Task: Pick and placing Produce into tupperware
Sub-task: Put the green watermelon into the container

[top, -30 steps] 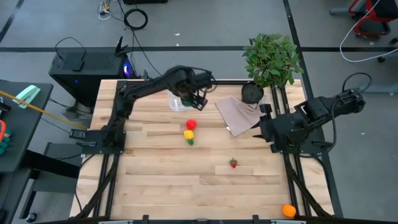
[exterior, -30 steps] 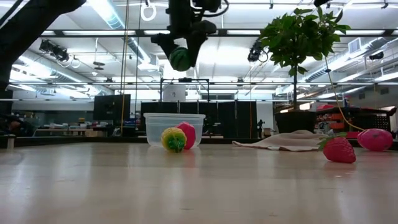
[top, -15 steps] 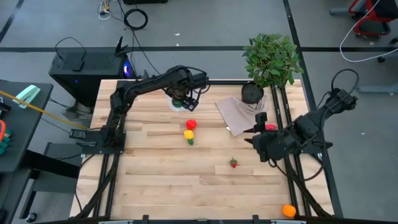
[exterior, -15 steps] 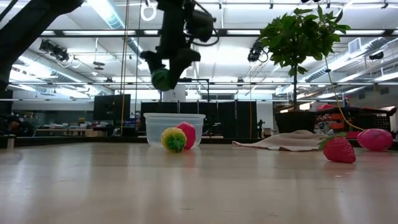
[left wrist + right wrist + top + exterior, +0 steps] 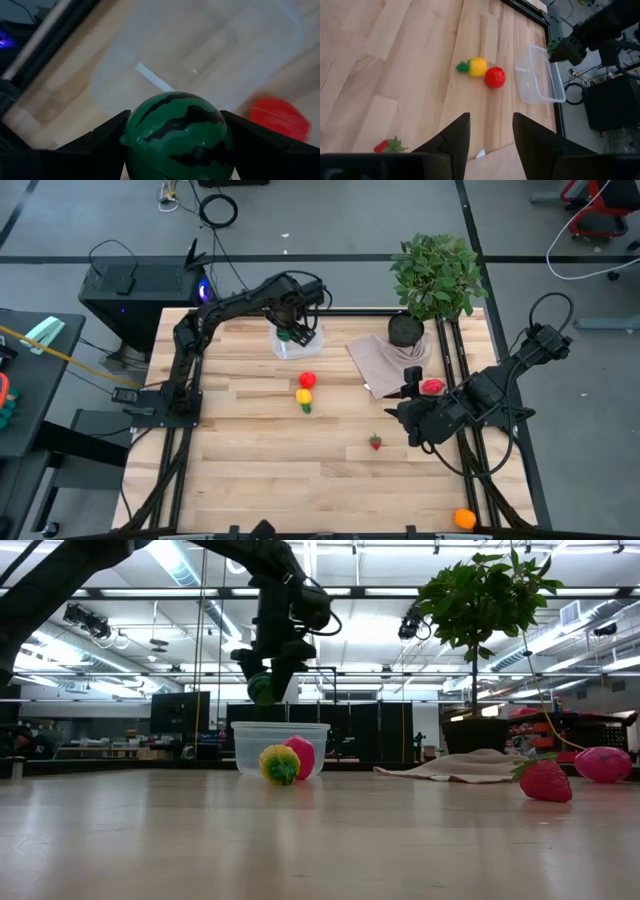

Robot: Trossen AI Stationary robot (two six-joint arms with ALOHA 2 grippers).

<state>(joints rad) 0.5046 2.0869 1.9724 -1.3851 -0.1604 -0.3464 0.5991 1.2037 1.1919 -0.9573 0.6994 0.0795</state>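
Moved over clear tub [image 5: 296, 343]: left end effector [image 5: 176, 145] gripping glossy dark-green striped ball [image 5: 178, 134]; right end effector [image 5: 487, 135] open.

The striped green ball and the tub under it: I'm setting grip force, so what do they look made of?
Striped green ball, held in the left gripper: seemingly hard, glossy plastic, given the sheen on its skin. Tub: thin clear plastic; the table's wood shows through it, and its walls look faintly frosted.
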